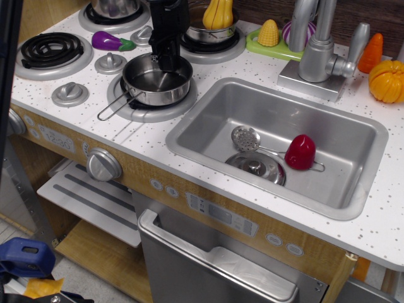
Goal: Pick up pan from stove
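The pan [151, 85] is a small shiny steel saucepan over the front right burner ring [145, 113] of the white speckled stove [38, 88]. Its wire-loop handle [113, 108] points to the lower left. It looks slightly raised and tilted off the coil. My black gripper [167, 62] comes down from above and its fingers close on the pan's far rim, one inside the wall and one outside.
A purple eggplant [110, 41] lies behind the pan. A pot holding a yellow squash [211, 25] stands on the back burner, right behind my gripper. The sink [208, 107] to the right holds a lid [255, 167], a slotted spoon [246, 137] and a red pepper [300, 151].
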{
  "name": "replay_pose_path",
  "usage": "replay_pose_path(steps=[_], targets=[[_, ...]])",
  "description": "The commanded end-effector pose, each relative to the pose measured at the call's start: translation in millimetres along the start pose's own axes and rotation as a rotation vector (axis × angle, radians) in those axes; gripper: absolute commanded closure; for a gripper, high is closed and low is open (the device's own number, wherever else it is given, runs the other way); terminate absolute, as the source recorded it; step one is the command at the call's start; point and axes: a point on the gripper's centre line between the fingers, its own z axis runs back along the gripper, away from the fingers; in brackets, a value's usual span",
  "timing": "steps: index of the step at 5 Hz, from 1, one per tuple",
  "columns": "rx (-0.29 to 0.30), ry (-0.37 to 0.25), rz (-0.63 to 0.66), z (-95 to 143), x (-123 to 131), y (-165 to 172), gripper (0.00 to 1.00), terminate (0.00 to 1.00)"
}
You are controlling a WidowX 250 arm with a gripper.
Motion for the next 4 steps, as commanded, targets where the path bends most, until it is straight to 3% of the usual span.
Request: replay_pose_path(steps=[1,3,4], targets=[[0.102,0.084,-0.049,67,5,6,1.00,0.00],[0.127,0.205,-0.094,128,11,10,1.00,0.00],[0.157,0.203,-0.123,133,11,15,1.00,1.00]])
